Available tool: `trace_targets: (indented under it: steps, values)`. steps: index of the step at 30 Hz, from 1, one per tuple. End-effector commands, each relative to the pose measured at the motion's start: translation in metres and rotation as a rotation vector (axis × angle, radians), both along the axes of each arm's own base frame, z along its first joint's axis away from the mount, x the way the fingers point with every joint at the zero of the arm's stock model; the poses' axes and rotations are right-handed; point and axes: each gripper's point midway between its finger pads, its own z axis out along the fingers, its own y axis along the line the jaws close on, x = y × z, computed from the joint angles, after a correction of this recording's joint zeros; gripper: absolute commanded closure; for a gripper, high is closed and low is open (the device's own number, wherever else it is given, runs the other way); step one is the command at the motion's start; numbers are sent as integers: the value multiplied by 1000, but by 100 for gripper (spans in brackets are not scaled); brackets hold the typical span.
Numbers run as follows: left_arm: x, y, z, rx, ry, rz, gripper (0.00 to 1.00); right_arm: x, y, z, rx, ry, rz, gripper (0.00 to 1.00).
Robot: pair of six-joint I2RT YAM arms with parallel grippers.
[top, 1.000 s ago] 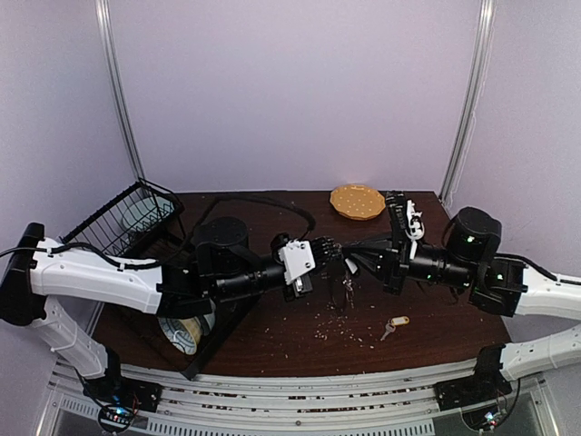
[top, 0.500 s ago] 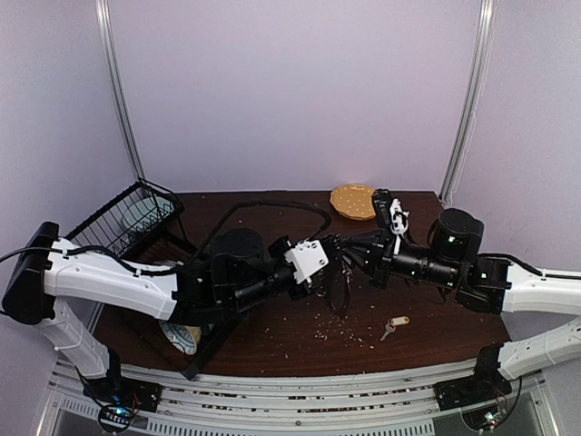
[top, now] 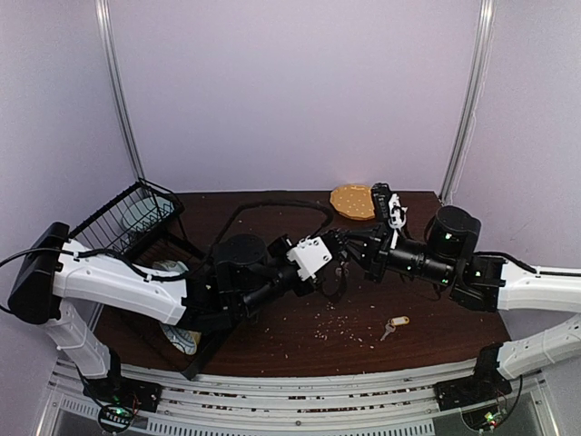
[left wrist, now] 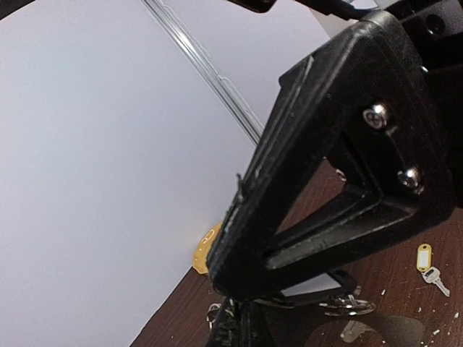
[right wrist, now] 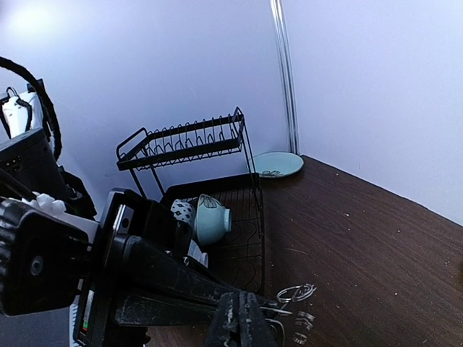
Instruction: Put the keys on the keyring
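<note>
**Two arms crowd one small ring**

Both arms meet tip to tip above the middle of the dark brown wooden surface (top: 300, 350). The right fingers (right wrist: 230, 329) look pinched shut on the thin silver wire keyring (right wrist: 296, 293), which hangs just beside their tips. The left fingers (left wrist: 325, 166) crowd the same spot, but I cannot tell whether they grip anything. The small silver key with the yellow tag (top: 392, 324) lies on the surface, well apart. The likely trouble is that opposing pulls could slip the ring free, or the tips could knock together. Fetching the key would mean one arm letting go.
</note>
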Motion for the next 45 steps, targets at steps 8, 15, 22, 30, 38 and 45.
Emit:
trace_targets:
  steps: [8,15,22,30,38,45]
  values:
    - [-14,-1,86,-284,-88,-83,100,-55,15,1,-34,20,276,73]
    - [-14,7,87,-301,-83,-88,100,-71,-5,33,21,-34,318,65]
    - [-22,11,88,-336,-56,-178,100,-97,-20,60,27,-118,442,60]
    - [-55,20,89,-380,-56,-405,100,-64,-41,72,-20,-183,344,68]
    - [-81,23,96,-397,-62,-563,100,-66,-18,61,-97,-178,484,67]
    - [-88,23,97,-402,-61,-602,100,-76,-14,62,-86,-226,503,76]
